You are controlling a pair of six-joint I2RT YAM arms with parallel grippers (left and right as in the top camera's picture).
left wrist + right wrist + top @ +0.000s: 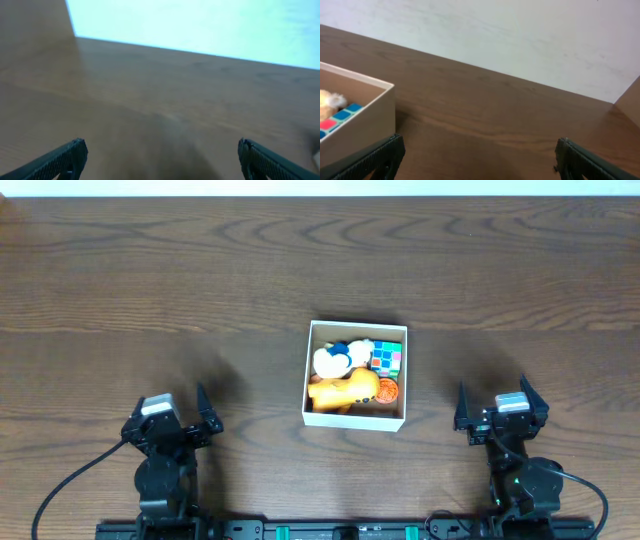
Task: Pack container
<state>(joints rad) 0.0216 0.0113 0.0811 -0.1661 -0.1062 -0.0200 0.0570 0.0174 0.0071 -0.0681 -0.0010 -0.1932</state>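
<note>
As toys crowd its cardboard floor, the container (352, 420) sits at the middle of the counter (150, 280), and the packing looks all but done.
Inside lie a yellow plush toy (345, 390), a white plush toy (330, 361), a multicolored puzzle cube (386, 358) and a small orange disc (388, 389). No loose toy shows on the wood around the box. The left tool (161, 145) and the right tool (480, 141) flank it near the front edge, both spread wide and empty, so little seems left to pack.
</note>
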